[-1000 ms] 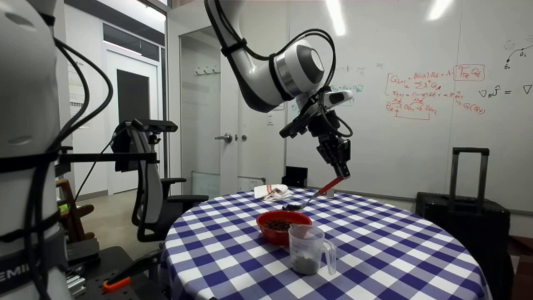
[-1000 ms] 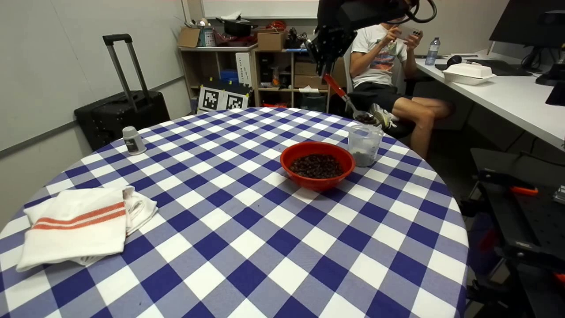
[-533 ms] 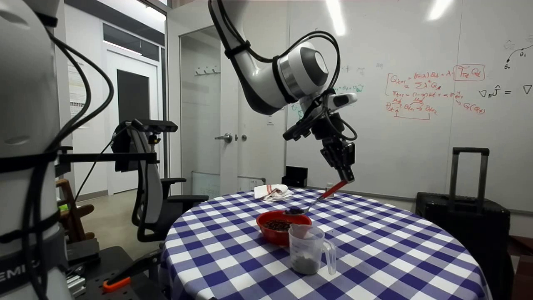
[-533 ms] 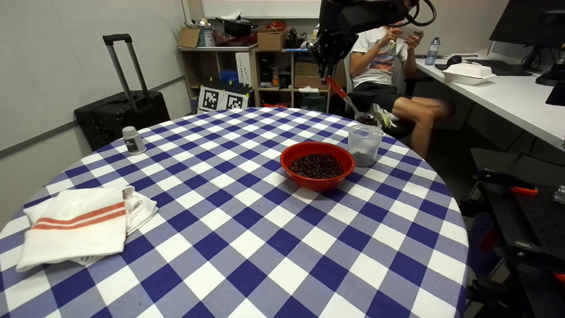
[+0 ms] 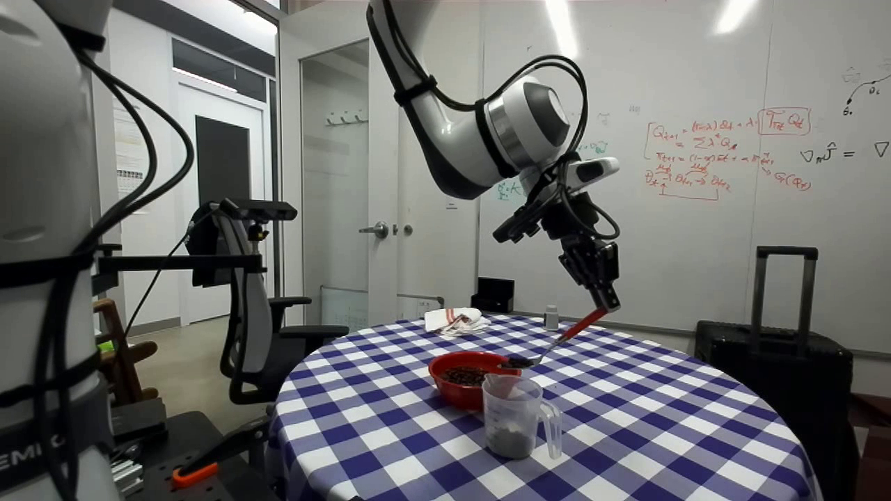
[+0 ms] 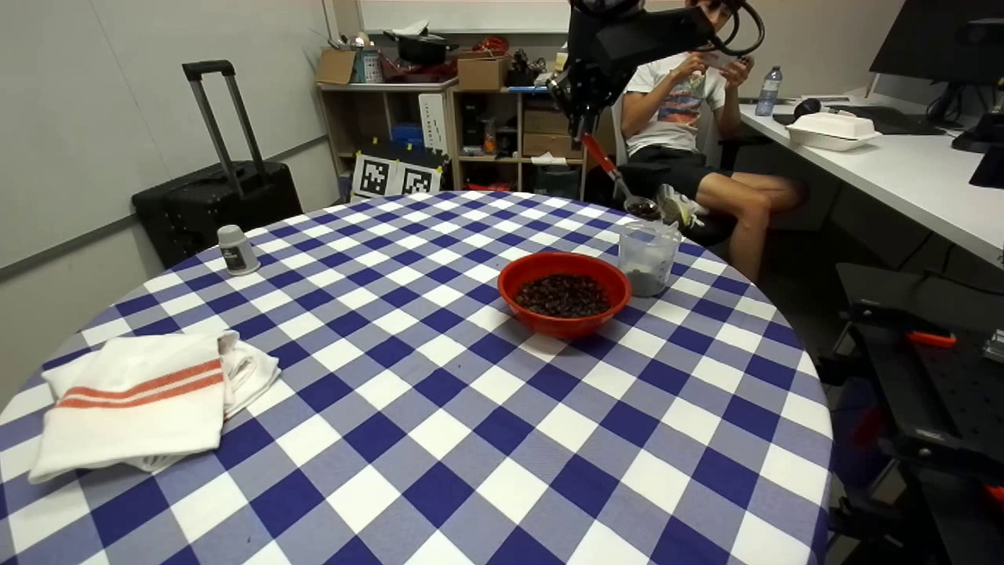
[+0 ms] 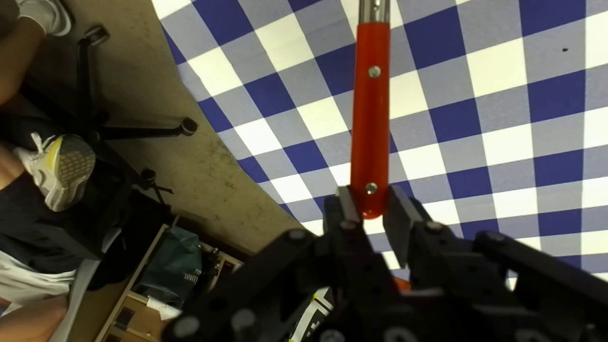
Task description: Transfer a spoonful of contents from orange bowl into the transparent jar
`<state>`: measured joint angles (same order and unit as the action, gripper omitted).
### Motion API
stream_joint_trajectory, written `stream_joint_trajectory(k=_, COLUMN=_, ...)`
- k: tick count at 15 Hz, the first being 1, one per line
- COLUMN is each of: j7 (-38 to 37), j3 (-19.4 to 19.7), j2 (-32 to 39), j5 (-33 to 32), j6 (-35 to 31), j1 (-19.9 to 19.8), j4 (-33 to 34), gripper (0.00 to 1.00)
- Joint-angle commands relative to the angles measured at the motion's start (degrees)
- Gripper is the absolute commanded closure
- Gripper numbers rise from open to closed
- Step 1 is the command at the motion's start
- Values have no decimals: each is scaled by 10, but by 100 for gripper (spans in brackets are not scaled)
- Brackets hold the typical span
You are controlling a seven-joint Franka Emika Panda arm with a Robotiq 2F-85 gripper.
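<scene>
Orange round low bowl (image 6: 565, 326) stands upright on a round table (image 6: 439, 471) draped in blue-and-white check. Around it, by size: black suitcase (image 6: 196, 208), off the table; folded white towel (image 6: 149, 400), orange-striped, well apart from the bowl; clear plastic jug (image 5: 513, 410) with handle, just beside the bowl and covering part of it in an exterior view; small grey capped container (image 6: 238, 253), well apart. Bowl–jug contact: cannot tell. Black gripper (image 7: 371, 204): fingers clamped on the handle end of the red-handled metal spoon (image 7: 371, 114), whose far end is cut off in the wrist view. Grey contents (image 5: 510, 442) low in the jug are blurred by the plastic. Spoon's long axis is tilted, sloping down from the gripper; in an exterior view the scoop (image 5: 532, 362), its low end, points to lower left. Scoop over bowl or jug: cannot tell. Dark bean-like pieces (image 6: 563, 294) lie in bowl and scoop.
</scene>
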<state>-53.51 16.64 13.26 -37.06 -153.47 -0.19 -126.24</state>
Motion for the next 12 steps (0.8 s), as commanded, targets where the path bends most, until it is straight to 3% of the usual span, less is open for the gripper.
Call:
stream_joint_trajectory(k=1, j7=-70, j3=13, j2=22, j5=-59, j6=17, j1=15, j4=24, gripper=95)
stream_joint_trajectory(k=7, j7=-199, j3=7, j2=24, j5=-188, j6=58, j1=20, j4=26, gripper=95)
stream_joint_trajectory(k=12, j7=-257, j3=-21, j2=6, j5=-230, j6=112, j1=11, j4=16, gripper=95)
